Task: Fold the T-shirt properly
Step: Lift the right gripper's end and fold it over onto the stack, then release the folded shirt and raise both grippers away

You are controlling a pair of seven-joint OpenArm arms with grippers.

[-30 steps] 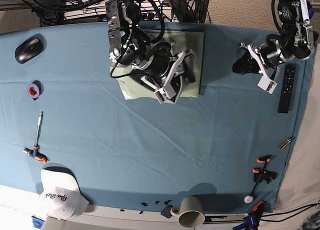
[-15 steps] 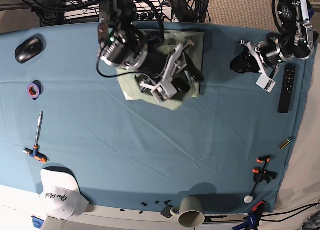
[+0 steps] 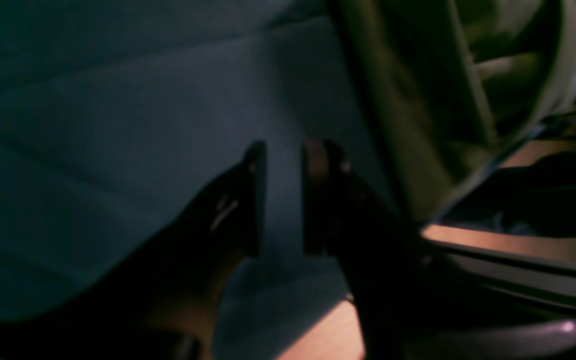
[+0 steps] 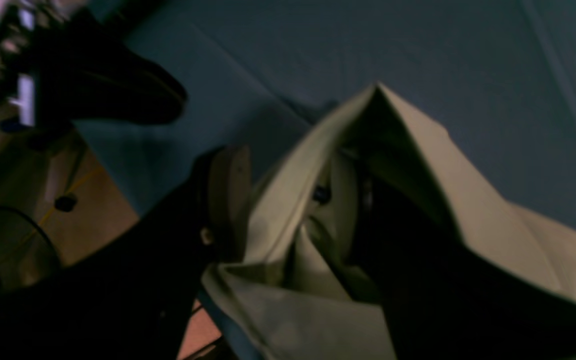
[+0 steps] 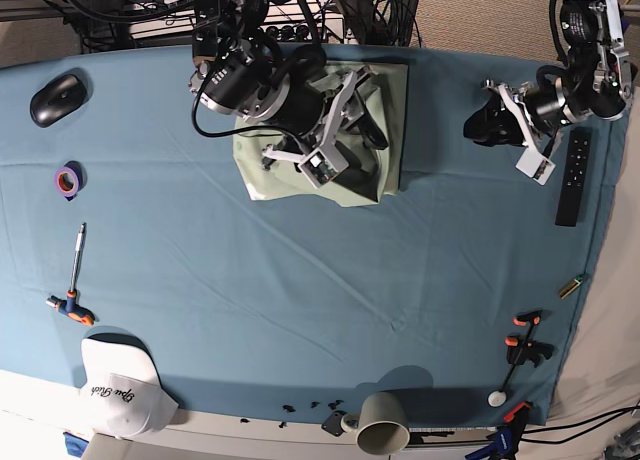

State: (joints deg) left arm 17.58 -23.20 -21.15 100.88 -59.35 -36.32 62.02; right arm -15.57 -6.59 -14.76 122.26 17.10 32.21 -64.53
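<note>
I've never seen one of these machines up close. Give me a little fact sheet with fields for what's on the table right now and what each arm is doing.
Surface: blue table cloth
Main item: T-shirt, pale green, folded into a rough rectangle at the far edge
Right gripper: over the shirt, nothing between its fingers
Left gripper: fingers slightly apart, holding nothing, above bare cloth beside the remote control
Also there: white cap, mug, computer mouse, purple tape roll, screwdriver

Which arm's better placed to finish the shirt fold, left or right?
Right, probably. The right gripper is over the T-shirt with nothing between its jaws. The left gripper hovers over bare cloth by the remote, holding nothing.
</note>
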